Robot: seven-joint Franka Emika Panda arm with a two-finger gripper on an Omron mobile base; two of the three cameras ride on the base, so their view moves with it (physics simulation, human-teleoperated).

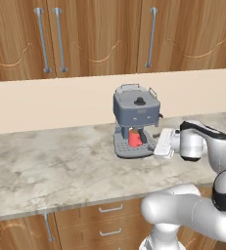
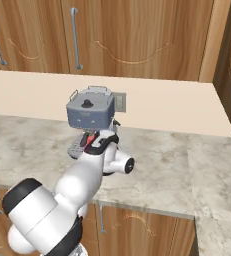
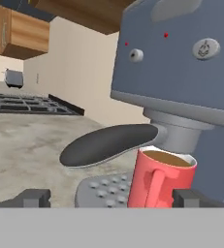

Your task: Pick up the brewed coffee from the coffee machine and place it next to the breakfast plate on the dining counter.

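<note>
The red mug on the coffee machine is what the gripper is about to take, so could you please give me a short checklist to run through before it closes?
1. Red mug upright on the drip tray, under the spout: ok.
2. Coffee inside, level below the rim: ok.
3. Gripper open, fingertips spread apart: ok.
4. Mug centred between the fingertips: not ok, it sits close to one fingertip.
5. Black portafilter handle clear of the approach: cannot tell, it juts out just above.
6. Gripper level with the mug's body on the coffee machine: ok.

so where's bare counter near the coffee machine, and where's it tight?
Free: the wide stone counter left of the coffee machine, and the stretch to its right toward the corner. Tight: the drip tray, where the red mug sits under the spout with the open pincer beside it.
</note>
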